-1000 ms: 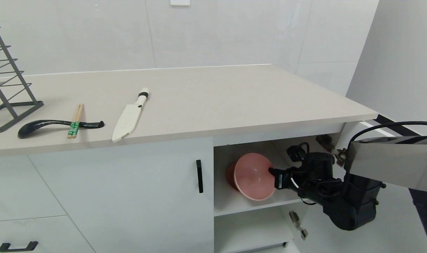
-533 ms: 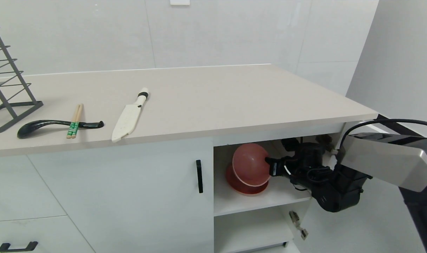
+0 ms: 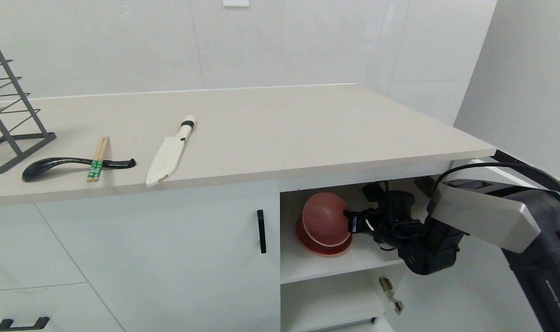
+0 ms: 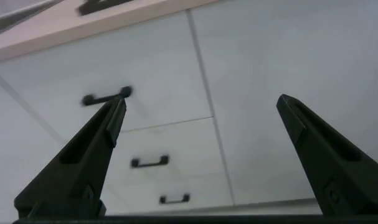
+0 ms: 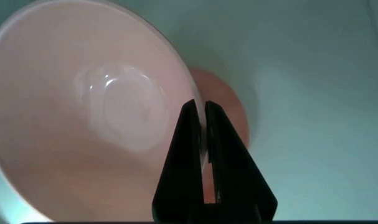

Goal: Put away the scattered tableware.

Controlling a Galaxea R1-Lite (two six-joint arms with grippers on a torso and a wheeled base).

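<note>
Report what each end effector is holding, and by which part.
The right end effector grips the pink bowl by its rim, shut on the edge, inside the open cabinet. The left end effector is open and holds nothing.

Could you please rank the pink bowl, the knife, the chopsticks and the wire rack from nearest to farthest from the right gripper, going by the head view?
1. Pink bowl: gripped at its rim by the right gripper, inside the open cupboard.
2. Knife: on the counter, to the left.
3. Chopsticks: farther left.
4. Wire rack: at the counter's far left.
</note>
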